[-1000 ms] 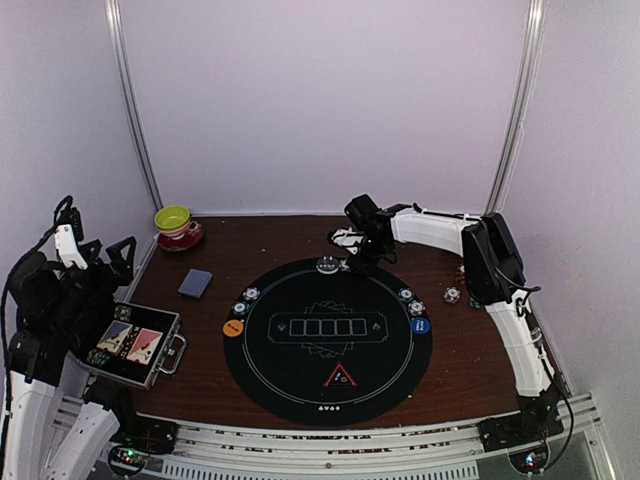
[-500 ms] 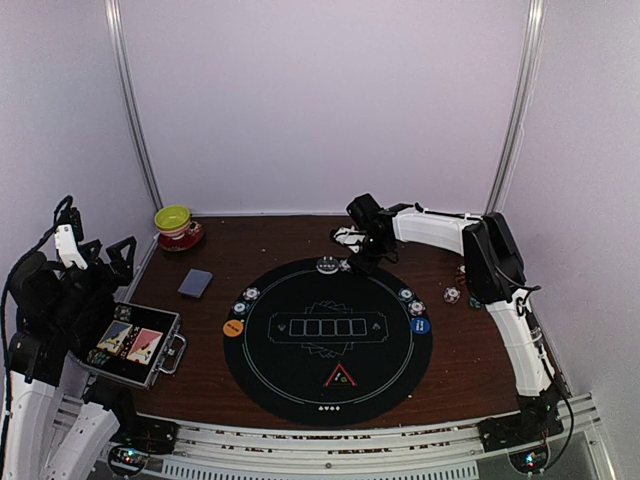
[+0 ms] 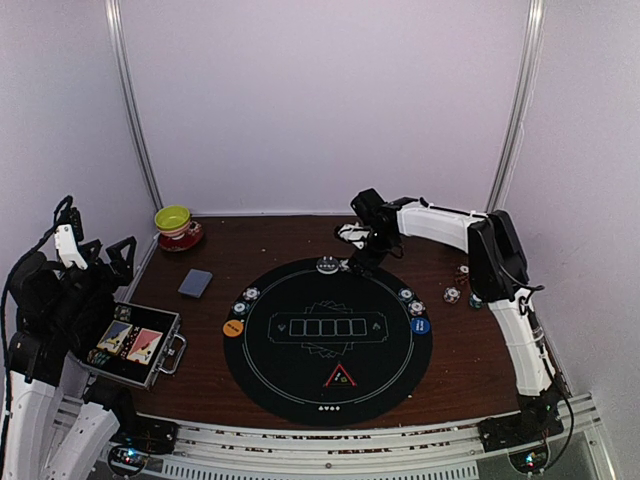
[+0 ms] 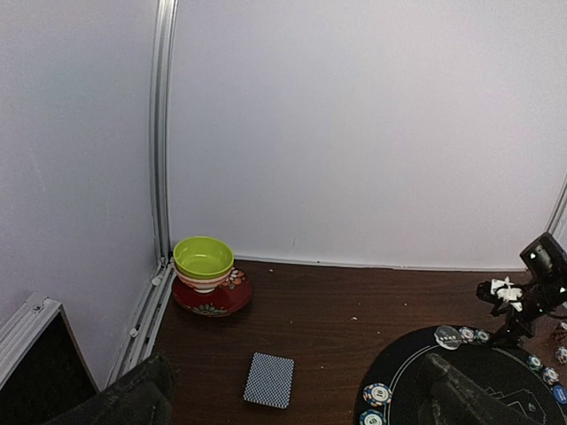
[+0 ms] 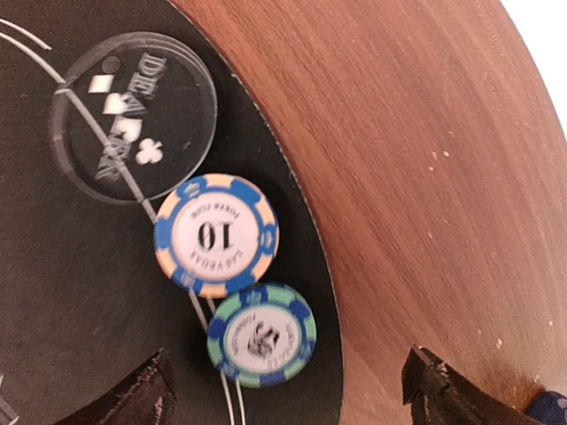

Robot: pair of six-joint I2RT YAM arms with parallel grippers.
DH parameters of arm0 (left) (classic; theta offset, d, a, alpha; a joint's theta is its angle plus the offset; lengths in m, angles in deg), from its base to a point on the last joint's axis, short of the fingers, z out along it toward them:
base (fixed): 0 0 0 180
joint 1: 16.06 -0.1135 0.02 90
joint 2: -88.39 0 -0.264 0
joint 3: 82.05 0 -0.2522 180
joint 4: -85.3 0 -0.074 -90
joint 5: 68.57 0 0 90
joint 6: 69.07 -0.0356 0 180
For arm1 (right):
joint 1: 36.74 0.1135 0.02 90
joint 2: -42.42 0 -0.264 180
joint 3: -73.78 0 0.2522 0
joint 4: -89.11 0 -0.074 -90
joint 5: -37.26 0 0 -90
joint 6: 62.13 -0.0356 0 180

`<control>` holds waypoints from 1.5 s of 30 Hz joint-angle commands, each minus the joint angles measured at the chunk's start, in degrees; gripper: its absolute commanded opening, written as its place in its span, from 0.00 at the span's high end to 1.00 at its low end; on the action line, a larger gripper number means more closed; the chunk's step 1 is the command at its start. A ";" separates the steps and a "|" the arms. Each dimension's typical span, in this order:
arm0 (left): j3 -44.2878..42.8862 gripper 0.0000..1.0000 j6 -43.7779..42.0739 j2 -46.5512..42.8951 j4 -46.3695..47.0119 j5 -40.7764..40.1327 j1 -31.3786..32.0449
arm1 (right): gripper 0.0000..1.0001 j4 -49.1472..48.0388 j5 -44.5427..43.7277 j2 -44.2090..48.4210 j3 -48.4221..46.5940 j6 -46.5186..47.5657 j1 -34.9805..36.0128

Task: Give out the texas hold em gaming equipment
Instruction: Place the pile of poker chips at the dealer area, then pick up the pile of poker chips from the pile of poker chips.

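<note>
The left gripper (image 3: 105, 255) is hanging raised at the left edge of the table (image 3: 250, 240), well away from the mat, its dark fingers (image 4: 124, 400) standing wide apart and gripping nothing. Below it an open case (image 3: 135, 345) is lying at the near left corner, showing cards inside. At the far left corner a yellow-green bowl (image 3: 172, 216) is sitting on a red saucer (image 3: 188, 240). Right of these, a deck of grey-blue-backed cards (image 3: 195, 283) is lying flat on the bare wood, apart from the round black mat (image 3: 330, 395). On the mat's left rim an orange button (image 3: 233, 327) is lying with a pair of striped chips (image 3: 240, 308) just beyond it. A red triangle marker (image 3: 340, 377) is sitting near the mat's near edge. At the far rim a clear dealer button (image 5: 133, 115), a blue-and-cream chip (image 5: 216, 235) and a green-and-blue chip (image 5: 261, 335) are lying in a row, edge to edge. The right gripper (image 3: 358, 255) is hovering over them, its jaws spread wide and holding nothing, both chips lying free on the mat. Along the right rim two more chips (image 3: 405, 294) are lying beside a blue button (image 3: 419, 325). A few chips are lying off the mat on the wood, near the right arm.
</note>
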 commanded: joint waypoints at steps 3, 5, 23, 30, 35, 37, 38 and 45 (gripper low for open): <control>-0.08 0.02 -0.25 0.20 2.36 0.58 -0.56 | 0.03 5.20 0.71 14.67 0.06 0.12 -3.50; -0.10 0.02 -0.25 0.21 2.36 0.62 -0.51 | 0.01 5.61 0.88 17.83 2.77 -1.02 -6.15; 0.11 0.02 -0.24 0.02 2.42 -0.23 -0.53 | 0.00 5.85 3.74 23.60 24.48 -4.16 -26.63; 0.11 0.02 -0.25 0.08 2.40 0.10 -0.53 | 0.04 1.88 2.46 25.38 30.12 -5.33 -26.73; 0.11 0.02 -0.25 -0.10 2.47 0.22 -0.51 | 0.08 0.18 1.34 25.24 31.48 -6.08 -27.15; 0.11 0.02 -0.25 -0.18 2.40 0.23 -0.51 | 0.11 -0.19 1.19 25.24 31.64 -6.23 -27.20; 0.11 0.02 -0.25 -0.28 2.42 0.20 -0.55 | 0.12 -0.36 1.09 25.14 31.80 -6.24 -27.24; 0.11 0.02 -0.25 -0.43 2.46 0.14 -0.53 | 0.21 -1.14 0.61 24.53 32.37 -6.28 -27.46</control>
